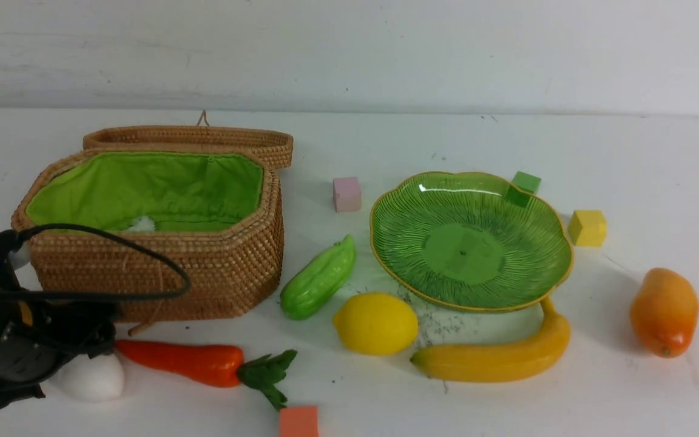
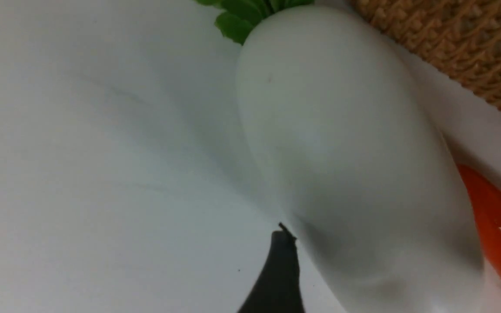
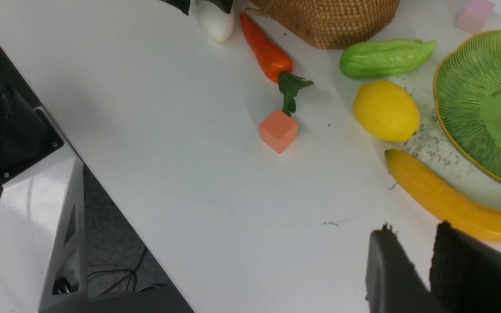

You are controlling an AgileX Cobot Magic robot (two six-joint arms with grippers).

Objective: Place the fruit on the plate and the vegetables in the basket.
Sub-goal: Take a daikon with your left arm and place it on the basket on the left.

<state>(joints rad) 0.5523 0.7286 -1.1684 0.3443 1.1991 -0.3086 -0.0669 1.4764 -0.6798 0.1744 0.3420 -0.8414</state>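
My left gripper (image 2: 400, 269) stands open, a black finger (image 2: 283, 269) on either side of the white radish (image 2: 342, 130), which lies on the table in front of the basket (image 1: 216, 267). The carrot (image 1: 185, 361) lies beside the radish (image 1: 91, 377). The bumpy cucumber (image 1: 319, 279) leans between the basket and the green plate (image 1: 422, 206). Lemon (image 1: 375, 323), banana (image 1: 495, 358) and mango (image 1: 664, 311) lie on the table round the plate's near side. My right gripper (image 3: 415, 237) hovers near the banana (image 3: 442, 200), its fingers slightly apart and empty.
The basket's lid (image 1: 192, 138) hangs open behind it. Small cubes are scattered about: pink (image 1: 347, 193), green (image 1: 525, 182), yellow (image 1: 587, 227) and orange (image 1: 298, 422). The table's near edge (image 3: 115, 182) and the robot's base show in the right wrist view.
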